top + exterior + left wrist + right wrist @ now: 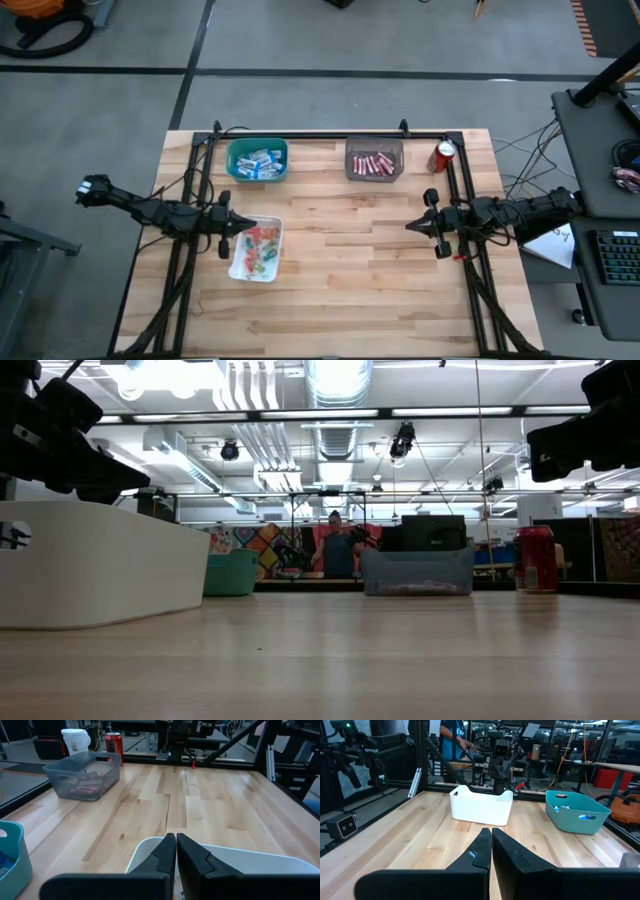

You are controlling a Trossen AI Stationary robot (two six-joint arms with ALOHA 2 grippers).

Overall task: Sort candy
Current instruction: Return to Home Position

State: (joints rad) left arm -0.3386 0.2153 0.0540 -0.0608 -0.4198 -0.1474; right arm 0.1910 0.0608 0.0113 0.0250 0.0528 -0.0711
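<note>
From above, the candy [262, 248] is all in bins: blue bars in the green bin [258, 142], pink sticks in the grey bin [375, 141], tiny pieces in the white bin [256, 279]. The left gripper [238, 228] is at the white bin's edge. The right gripper [412, 226] is over the table [340, 260], well apart. Down low, the white bin's wall hides its candy. Both wrist views show fingers pressed together, holding nothing. Candy is light and slippery, I think, so pinch each piece gently across its middle.
</note>
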